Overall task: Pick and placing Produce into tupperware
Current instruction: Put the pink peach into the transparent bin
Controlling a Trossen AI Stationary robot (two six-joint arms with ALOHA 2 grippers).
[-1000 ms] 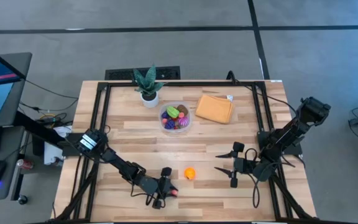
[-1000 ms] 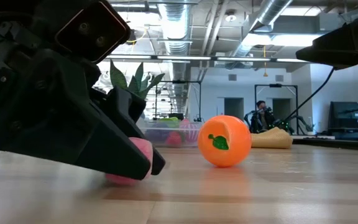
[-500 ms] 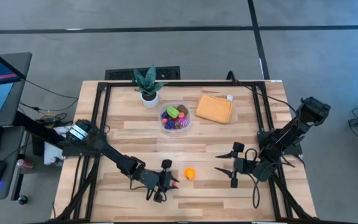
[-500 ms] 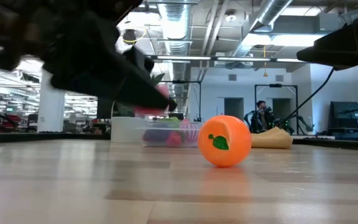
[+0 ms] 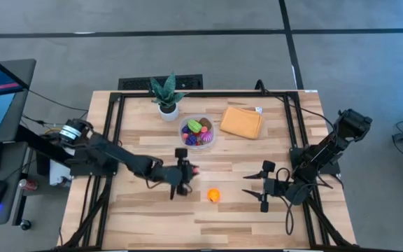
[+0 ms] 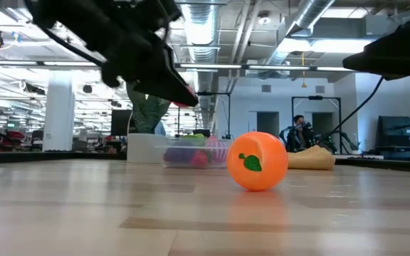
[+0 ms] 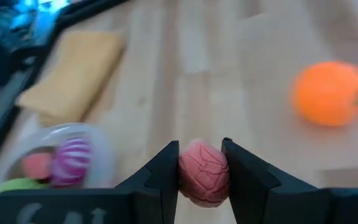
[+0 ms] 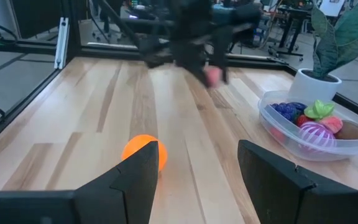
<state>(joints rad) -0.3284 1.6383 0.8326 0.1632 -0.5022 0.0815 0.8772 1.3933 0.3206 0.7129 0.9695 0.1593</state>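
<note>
Tool on my left arm (image 7: 202,171) is pinching the small pink knobbly toy fruit (image 7: 204,173); I am carrying it toward the round clear plastic tub (image 5: 198,133) before opening, my half-open right tool (image 5: 261,187) idling.

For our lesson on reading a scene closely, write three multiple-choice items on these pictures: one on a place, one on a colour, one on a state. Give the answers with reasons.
1. Where does the orange toy fruit lie?
A. in the tub
B. on the bare table
C. on the cloth

2. What colour is the folded cloth?
A. orange
B. blue
C. white

3. What is the left pincer doing?
A. hanging open and empty
B. resting on the plant
C. gripping a pink toy fruit

Answers:
1 B: the high view shows it alone on the wood, apart from the clear tub.
2 A: it shows orange beside the tub.
3 C: the left wrist view shows the fruit clamped between both fingers.
</note>
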